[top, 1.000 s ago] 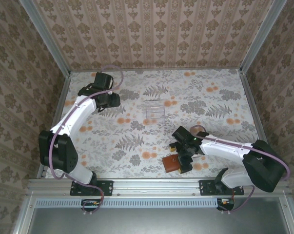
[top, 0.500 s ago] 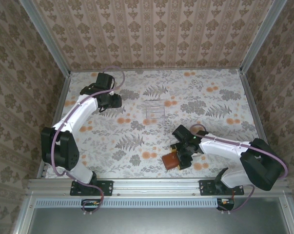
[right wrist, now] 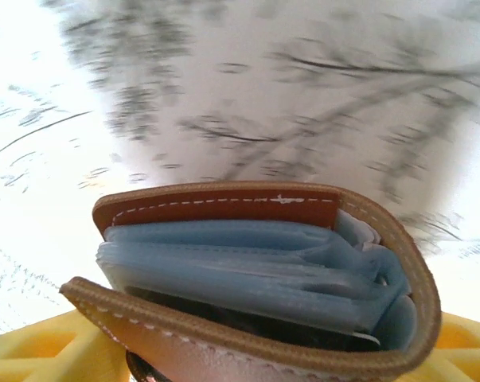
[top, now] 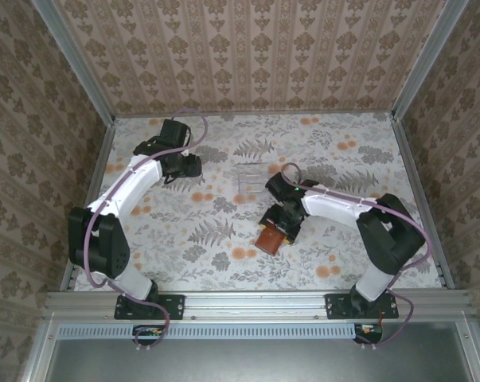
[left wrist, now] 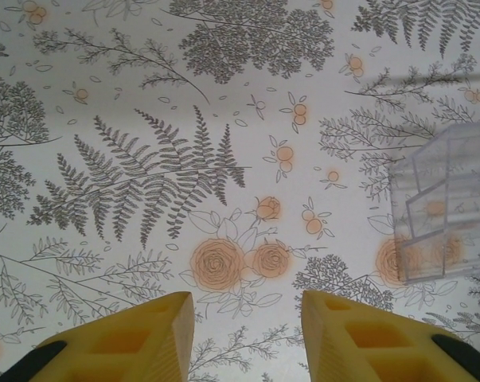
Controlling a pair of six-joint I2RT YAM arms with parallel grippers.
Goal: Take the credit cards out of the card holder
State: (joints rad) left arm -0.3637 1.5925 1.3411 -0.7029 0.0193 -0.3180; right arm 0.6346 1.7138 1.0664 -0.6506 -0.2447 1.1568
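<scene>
Brown leather marks the card holder [top: 268, 239]. In the overhead view it sits a little nearer than the middle of the floral table [top: 343, 151], at about 6 o'clock from the clear plastic tray [top: 251, 179] and apart from it. The right gripper [top: 277, 226] reaches it from 1 o'clock and has it clamped. In the right wrist view we see the folded wallet between the yellow fingers [right wrist: 29, 354], with its curved spine toward 3 o'clock and its open edge toward 9 o'clock. Layers of grey-blue pockets show between the two leather flaps, and white stitching runs along the upper flap. The wallet looks sharp there while the tabletop behind it is smeared. We cannot tell whether it rests on the table or hangs clear of it.

The left gripper [top: 185, 165] is at roughly 10 o'clock from the tray, well apart from the wallet. In the left wrist view we find its two yellow fingers [left wrist: 128, 342] standing apart with only patterned tabletop in the gap, so the jaws are parted and empty. A corner of the tray, with its transparent walls, shows at 3 o'clock in that view.
</scene>
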